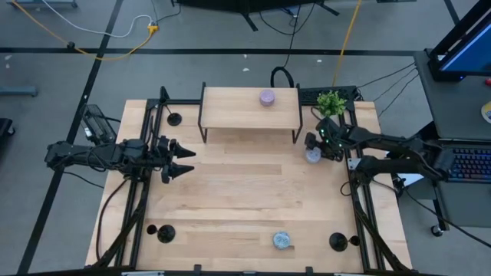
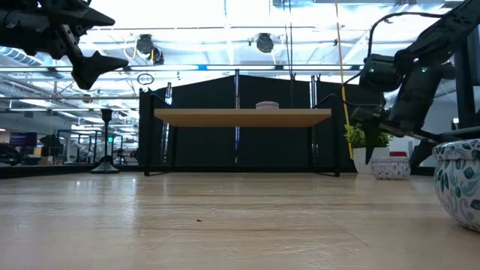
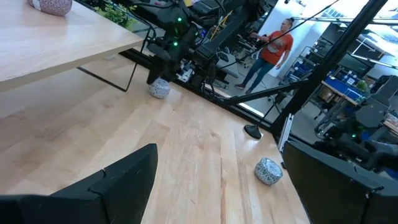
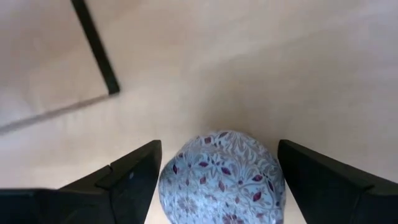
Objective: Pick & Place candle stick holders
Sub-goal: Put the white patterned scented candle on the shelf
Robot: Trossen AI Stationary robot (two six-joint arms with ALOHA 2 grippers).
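1. High view: the right gripper (image 1: 313, 147) hangs just off the right end of the raised shelf (image 1: 249, 107), fingers wide either side of a purple-patterned pot (image 1: 313, 156). The left gripper (image 1: 180, 162) hovers off the shelf's left end, spread and empty. Black candle stick holders (image 1: 166, 233) stand near the table corners, one close to the shelf's left end.
2. Low view: one holder (image 2: 106, 160) stands left of the shelf.
3. Left wrist view: another holder (image 3: 252, 130) stands far from the shelf.
4. Right wrist view: fingers (image 4: 127, 177) flank the pot (image 4: 221, 177) with no gaps showing.
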